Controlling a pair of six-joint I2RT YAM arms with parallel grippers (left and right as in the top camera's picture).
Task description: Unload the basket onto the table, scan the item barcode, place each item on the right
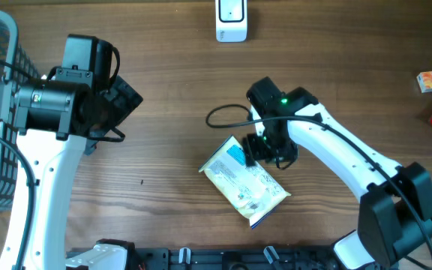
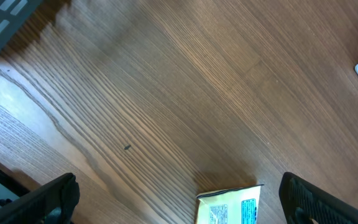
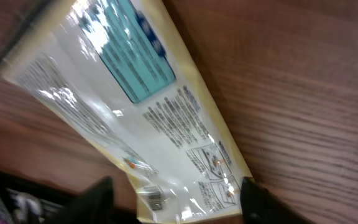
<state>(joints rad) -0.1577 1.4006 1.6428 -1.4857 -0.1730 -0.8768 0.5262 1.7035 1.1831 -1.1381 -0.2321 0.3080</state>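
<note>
Right hand (image 3: 177,199), fingers spread and gripping nothing, hovers directly over cream plastic printed packet (image 1: 244,180) lying diagonally on brown wooden tabletop (image 1: 163,90); left arm (image 1: 43,150) sits well apart.

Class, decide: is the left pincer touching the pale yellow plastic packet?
Apart. Overhead view shows bare wood between the left pincer and the pale yellow plastic packet.

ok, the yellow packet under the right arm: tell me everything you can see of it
The packet is a flat, glossy, pale yellow pouch, plastic by the look, with a teal label panel, blocks of small print and what looks like a small barcode near one end. It lies flat, printed side up, diagonally on the wooden table. The right gripper hangs over one end, fingers apart on either side; whether they touch it cannot be told.
</note>
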